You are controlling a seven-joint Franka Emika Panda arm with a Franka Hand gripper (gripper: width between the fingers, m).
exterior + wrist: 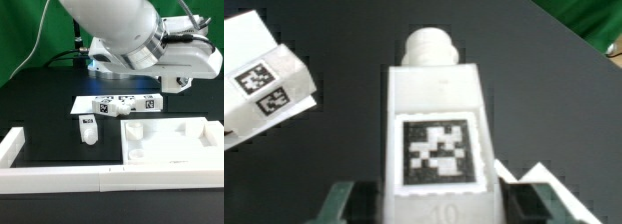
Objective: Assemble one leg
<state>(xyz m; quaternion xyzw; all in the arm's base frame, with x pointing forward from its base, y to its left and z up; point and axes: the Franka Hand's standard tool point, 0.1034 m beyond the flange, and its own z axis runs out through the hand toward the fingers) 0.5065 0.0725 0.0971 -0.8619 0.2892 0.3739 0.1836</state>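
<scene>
1. Closest to the wrist camera: gripper [434, 206], with dark fingers [345, 205] pressed against both sides of the leg [434, 120] at its near end. Clamped on it, with no gap visible on either side.
2. Leg pointing straight away from the lens: a squared white body with a black-and-white tag on the face turned to the camera, and a narrower rounded peg at the far tip.
3. Held clear of the black table [40, 100], which shows only as a blurred dark ground behind the post. In the exterior view, hand raised toward that view's right, under the bulky white arm; the held post itself too small to make out there.
4. Beside the held leg in the wrist view, a white tagged piece [260, 85] with two tags showing. Apart from the leg, not touching it. Cannot tell what it is.
5. Marker board [125, 101] flat on the table mid-scene, with several tags visible. At least one loose post lies along it.
6. Second leg [87, 130] on the table in front of the board, a tag on its upper part. Near the square panel, on the exterior view's left of it, and not touching.
7. Square panel [170, 150], white with a raised rim, lying toward the exterior view's right, close against the front rail [100, 180].
8. Side rail [12, 146] along the exterior view's left, meeting the front rail at the corner.
</scene>
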